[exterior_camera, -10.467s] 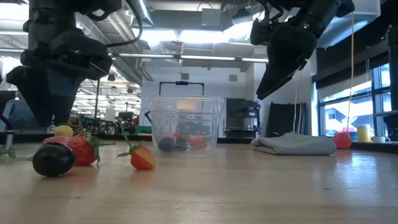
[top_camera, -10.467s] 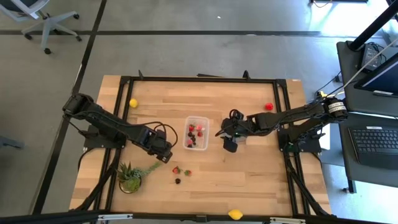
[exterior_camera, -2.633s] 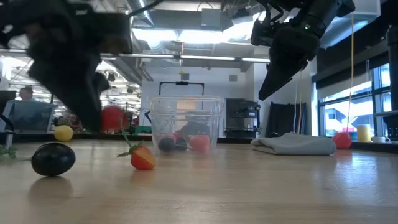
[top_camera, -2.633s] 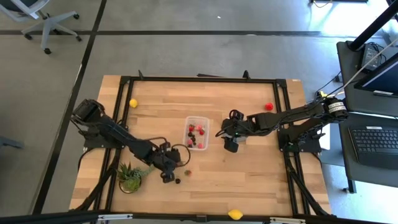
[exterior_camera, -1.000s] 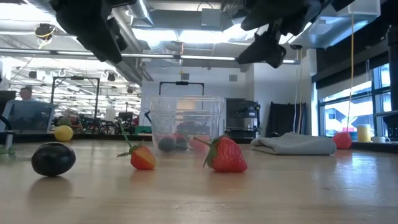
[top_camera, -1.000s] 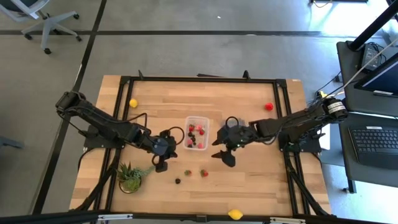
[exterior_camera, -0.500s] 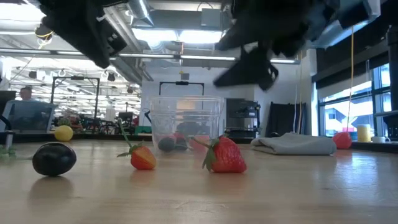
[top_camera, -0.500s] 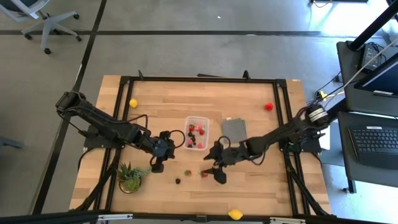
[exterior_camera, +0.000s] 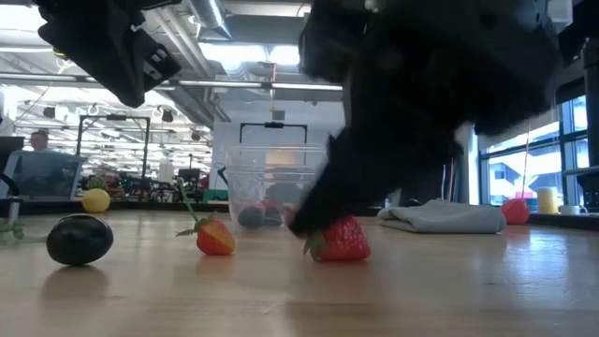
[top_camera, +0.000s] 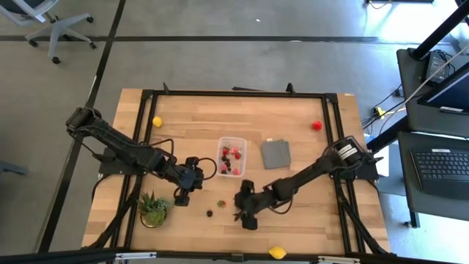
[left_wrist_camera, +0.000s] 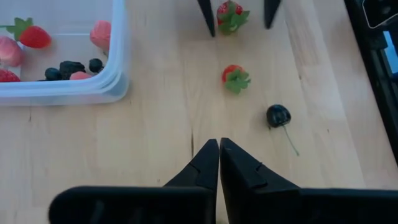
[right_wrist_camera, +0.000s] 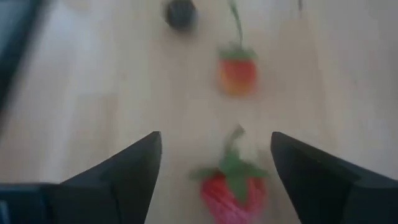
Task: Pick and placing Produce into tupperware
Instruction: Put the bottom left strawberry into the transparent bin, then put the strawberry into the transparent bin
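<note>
A clear tupperware tub (top_camera: 231,156) with several red and dark berries in it stands mid-table. A larger strawberry (right_wrist_camera: 233,186) lies on the wood near it, with a small strawberry (top_camera: 220,204) and a dark berry (top_camera: 209,213) to its left. My right gripper (right_wrist_camera: 214,142) is open and low over the larger strawberry, one finger on either side of it; the left wrist view shows the same (left_wrist_camera: 231,15). My left gripper (left_wrist_camera: 219,149) is shut and empty, raised left of the loose fruit (top_camera: 179,196).
A green spiky potted plant (top_camera: 154,209) stands near my left gripper. A flat grey square piece (top_camera: 276,153) lies right of the tub. A yellow fruit (top_camera: 157,122) lies far left, another (top_camera: 277,253) at the near edge, and a red fruit (top_camera: 316,125) far right.
My right gripper has gone from beside the tub toward the table's near edge and leftward, and down, until its fingers stand around the larger strawberry. The grey square piece has come into view behind it. The strawberry has gone from beside the dark berry to the right of the small strawberry.
</note>
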`<state>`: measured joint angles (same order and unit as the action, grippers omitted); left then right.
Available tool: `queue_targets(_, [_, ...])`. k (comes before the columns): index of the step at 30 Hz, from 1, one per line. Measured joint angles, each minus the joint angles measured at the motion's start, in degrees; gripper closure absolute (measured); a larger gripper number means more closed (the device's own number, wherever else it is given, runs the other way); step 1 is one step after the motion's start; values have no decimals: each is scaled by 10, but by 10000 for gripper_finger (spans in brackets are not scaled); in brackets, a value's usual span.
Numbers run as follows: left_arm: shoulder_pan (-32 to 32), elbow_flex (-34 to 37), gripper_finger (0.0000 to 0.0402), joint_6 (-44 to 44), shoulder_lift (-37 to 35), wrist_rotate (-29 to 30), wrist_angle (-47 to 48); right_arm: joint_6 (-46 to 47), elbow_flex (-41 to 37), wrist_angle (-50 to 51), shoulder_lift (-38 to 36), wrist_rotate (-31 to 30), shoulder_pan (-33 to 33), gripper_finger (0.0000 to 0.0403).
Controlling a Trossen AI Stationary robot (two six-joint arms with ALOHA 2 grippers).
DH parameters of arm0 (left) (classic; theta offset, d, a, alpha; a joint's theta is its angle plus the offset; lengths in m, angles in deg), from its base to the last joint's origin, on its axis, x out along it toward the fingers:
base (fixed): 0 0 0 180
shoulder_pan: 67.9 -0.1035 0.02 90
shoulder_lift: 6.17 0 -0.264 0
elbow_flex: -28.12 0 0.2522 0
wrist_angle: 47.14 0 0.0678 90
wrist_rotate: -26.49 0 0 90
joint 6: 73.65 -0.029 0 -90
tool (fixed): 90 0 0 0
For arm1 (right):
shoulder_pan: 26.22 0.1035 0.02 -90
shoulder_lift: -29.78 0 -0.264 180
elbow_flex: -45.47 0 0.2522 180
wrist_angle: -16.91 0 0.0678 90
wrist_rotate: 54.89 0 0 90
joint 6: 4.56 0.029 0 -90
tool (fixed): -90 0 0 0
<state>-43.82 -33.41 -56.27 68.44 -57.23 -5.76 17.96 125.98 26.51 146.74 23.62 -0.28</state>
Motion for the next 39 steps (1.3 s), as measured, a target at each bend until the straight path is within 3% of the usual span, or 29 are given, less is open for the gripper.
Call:
queue_targets(8, [4,0,396,0,0,3,-1,13,34,126,9,-20,5,139])
queue_targets(26, [4,0,400,0,0,11,3,57,44,127,0,-13,5,264])
queue_targets(32, [4,0,389,1,0,11,9,35,137,240,-18,-16,-11,264])
queue_targets(39, [4,0,387,13,0,11,15,-20,270,427,-45,-70,-66,264])
